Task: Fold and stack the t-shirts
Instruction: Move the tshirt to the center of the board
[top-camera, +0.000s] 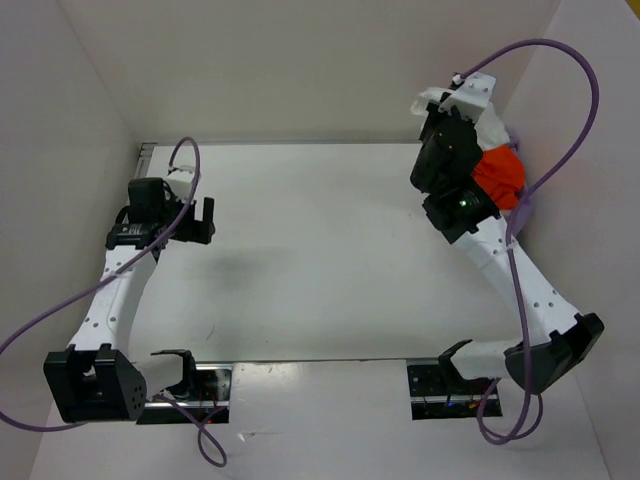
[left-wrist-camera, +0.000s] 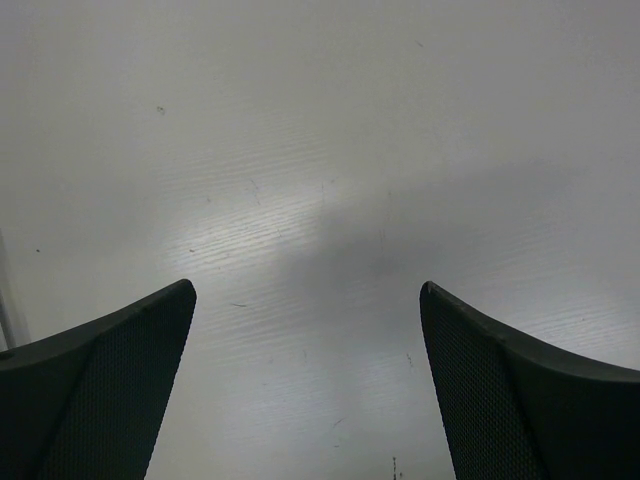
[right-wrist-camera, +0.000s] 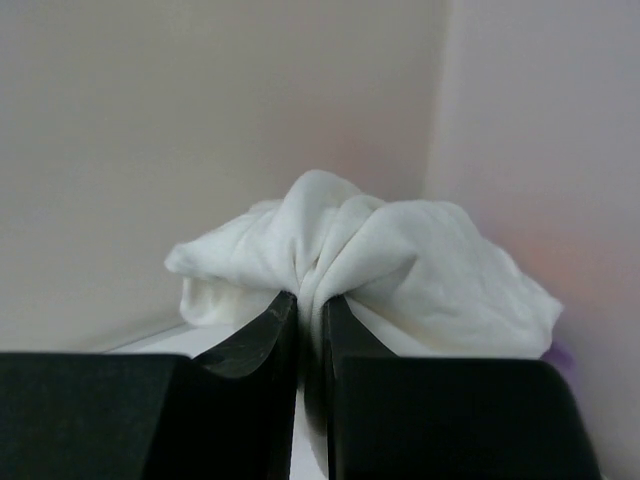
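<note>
Left claw (left-wrist-camera: 307, 292): released, fingers spread wide with nothing between them; hangs over bare surface (top-camera: 330, 260) near the left edge.
Right claw (right-wrist-camera: 310, 300): clenched, tips almost meeting, a fold of the cream-white t-shirt (right-wrist-camera: 400, 265) pinched between them.
Cream-white t-shirt: held up high in the right claw at the far right corner.
Orange t-shirt (top-camera: 498, 178): crumpled at the same corner, just beside the right wrist, which covers part of it in the top view.
Purple t-shirt (right-wrist-camera: 560, 352): only a sliver shows past the cream t-shirt's right side; the rest is hidden.
Hard to make out: the right claw's tips are hidden from above.
</note>
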